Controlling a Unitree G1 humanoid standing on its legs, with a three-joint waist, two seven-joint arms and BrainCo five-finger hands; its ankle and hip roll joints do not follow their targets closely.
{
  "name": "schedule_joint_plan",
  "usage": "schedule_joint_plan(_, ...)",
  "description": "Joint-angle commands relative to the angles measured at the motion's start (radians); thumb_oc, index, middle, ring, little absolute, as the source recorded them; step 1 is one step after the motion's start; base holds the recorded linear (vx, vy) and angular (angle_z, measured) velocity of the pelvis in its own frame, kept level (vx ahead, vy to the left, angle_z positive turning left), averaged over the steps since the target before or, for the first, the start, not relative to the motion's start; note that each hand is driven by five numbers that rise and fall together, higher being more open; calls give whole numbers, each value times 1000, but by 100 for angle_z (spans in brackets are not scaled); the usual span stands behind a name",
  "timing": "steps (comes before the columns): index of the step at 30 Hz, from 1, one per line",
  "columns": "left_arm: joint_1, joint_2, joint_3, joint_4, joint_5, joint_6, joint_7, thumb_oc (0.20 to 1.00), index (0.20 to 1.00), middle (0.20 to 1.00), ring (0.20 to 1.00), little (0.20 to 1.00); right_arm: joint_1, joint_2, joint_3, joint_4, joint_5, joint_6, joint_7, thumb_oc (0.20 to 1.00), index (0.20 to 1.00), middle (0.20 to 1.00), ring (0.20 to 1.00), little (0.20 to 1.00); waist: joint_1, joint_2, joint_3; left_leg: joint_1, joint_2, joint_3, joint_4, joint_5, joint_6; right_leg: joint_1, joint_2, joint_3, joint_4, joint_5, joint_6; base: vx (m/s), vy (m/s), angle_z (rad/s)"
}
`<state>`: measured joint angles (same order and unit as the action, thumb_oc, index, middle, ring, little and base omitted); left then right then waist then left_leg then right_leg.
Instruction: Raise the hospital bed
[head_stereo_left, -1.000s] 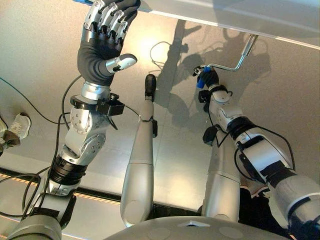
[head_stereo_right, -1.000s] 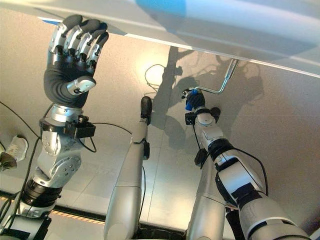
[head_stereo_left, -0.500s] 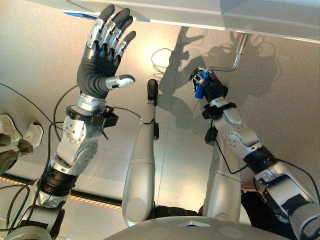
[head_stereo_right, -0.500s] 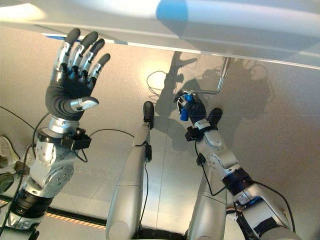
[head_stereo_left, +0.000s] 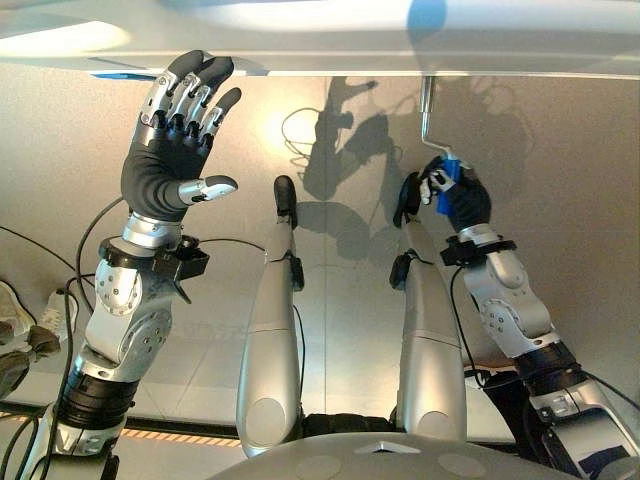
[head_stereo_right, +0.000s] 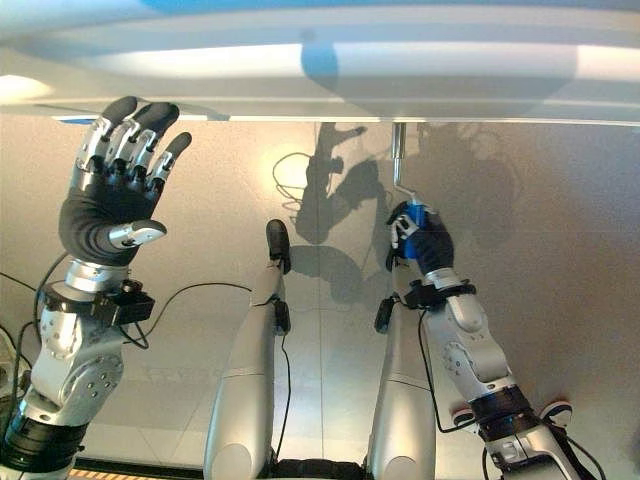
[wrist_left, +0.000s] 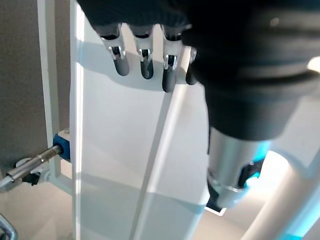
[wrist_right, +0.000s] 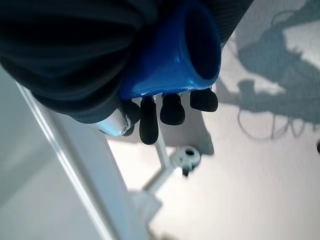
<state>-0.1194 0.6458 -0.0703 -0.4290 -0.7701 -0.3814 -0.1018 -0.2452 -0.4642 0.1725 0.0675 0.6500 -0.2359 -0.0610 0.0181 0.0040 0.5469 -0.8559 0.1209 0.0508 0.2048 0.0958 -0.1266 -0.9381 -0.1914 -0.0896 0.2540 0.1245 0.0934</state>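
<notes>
The right hand (head_stereo_left: 455, 200) is curled tight round the blue grip (head_stereo_left: 447, 178) of the hospital bed's crank handle (head_stereo_right: 399, 165), with the dark fingertips (wrist_right: 172, 109) wrapped over the blue sleeve in the right wrist view. The metal rod of the crank rises almost straight from the grip toward 12 o'clock and meets the underside of the white bed frame (head_stereo_left: 330, 40), which runs across the top of both eye views. A second ago the crank lay swung out toward 2 o'clock, its rod slanting up to the right and the grip at its lower left end; half a second ago the grip was still left of the rod's upright part. The grip now sits nearly straight under the rod's upper end, and the right hand has travelled with it a little further right, to about 2 o'clock of the view's centre, the forearm turning to point up rather than leaning left. The left hand (head_stereo_left: 175, 150) is raised at 10 o'clock with its fingers spread and nearly straight, thumb out to the side, gripping nothing; its fingertips (wrist_left: 145, 65) reach the edge of the bed frame, as they did a second ago, with the palm a little lower in the view. The floor (head_stereo_left: 560, 250) is pale grey beneath both arms.
</notes>
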Motion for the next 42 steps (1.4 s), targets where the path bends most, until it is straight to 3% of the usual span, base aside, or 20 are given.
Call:
schedule_joint_plan(1,-24,7,64,-142,-22,-64,-36,1000,1000,1000,1000,1000,-80,-85,-318,-36,8,-287,-190,200,200,200,200,200,-36,-7,-27,80,3,-25,3,-32,-6,104,15,-16,35,-103,70,0,-82,1)
schedule_joint_plan(3,-27,10,57,-138,-28,-65,-39,1000,1000,1000,1000,1000,-77,-107,-327,77,-1,-275,-219,200,200,200,200,200,-34,-5,-27,80,6,-28,2,-28,-7,104,15,-18,35,-102,70,-1,-57,2)
schedule_joint_plan(7,-37,49,15,-142,-23,-55,-40,1000,1000,1000,1000,1000,-119,-207,-276,431,-103,-178,-289,200,200,200,200,200,-17,4,-27,74,8,-35,0,-21,-7,102,12,-28,37,-101,70,-4,-24,3)
schedule_joint_plan(10,-61,83,-38,-143,-30,-49,-43,1000,1000,1000,1000,1000,-201,-253,-178,686,-93,-106,-252,200,200,200,200,200,0,14,-27,63,7,-41,1,-17,-7,98,7,-39,38,-98,71,-4,-24,4)
schedule_joint_plan(15,-137,100,-134,-115,-30,-39,-41,1000,1000,1000,1000,1000,-359,-243,-15,1055,-56,-1,-138,200,200,200,200,200,38,47,-27,53,-2,-49,7,-8,-12,107,-8,-61,41,-96,73,-2,-25,7)
schedule_joint_plan(20,-167,80,-166,-77,-22,-25,-51,1000,1000,1000,1000,1000,-384,-178,52,1129,-66,54,-80,200,200,200,200,200,58,63,-27,68,-4,-44,9,1,-23,143,-18,-86,32,-93,73,-15,-18,12)
schedule_joint_plan(22,-159,62,-179,-46,-19,-14,-56,1000,1000,1000,1000,1000,-373,-131,88,1113,-72,67,-47,1000,1000,1000,1000,1000,61,59,-27,90,-4,-41,3,4,-24,169,-18,-94,23,-89,73,-23,-3,8)
schedule_joint_plan(26,-133,66,-190,16,32,4,-59,1000,1000,1000,1000,1000,-341,-67,109,1094,-105,80,-39,1000,1000,1000,1000,1000,66,49,-27,159,-5,-37,-6,1,-22,243,-22,-101,5,-83,74,-17,12,-1)
schedule_joint_plan(31,-77,-14,-256,339,124,32,-30,1000,1000,1000,1000,1000,-287,-9,105,1082,-145,91,-41,1000,1000,1000,1000,1000,61,27,-27,298,-7,-26,-50,3,-14,385,-25,-119,-48,-67,81,-18,22,-7)
schedule_joint_plan(37,-4,-99,-258,836,363,42,19,1000,1000,1000,1000,1000,-135,52,52,1075,-237,92,-51,1000,1000,1000,1000,1000,47,4,-27,540,-5,-19,-80,-19,2,636,-19,-127,-95,-72,88,43,30,-4)
schedule_joint_plan(39,2,-120,-260,904,407,45,27,1000,1000,1000,1000,1000,-112,56,41,1084,-256,91,-52,1000,1000,1000,1000,1000,43,2,-30,574,-4,-19,-91,-18,3,671,-18,-131,-107,-70,89,54,17,-1)
schedule_joint_plan(42,28,-159,-261,1047,510,58,51,1000,1000,1000,1000,1000,-41,69,21,1086,-294,89,-60,1000,1000,1000,1000,1000,29,-2,-94,628,-3,-20,-122,-15,3,725,-10,-138,-139,-74,89,106,4,2)
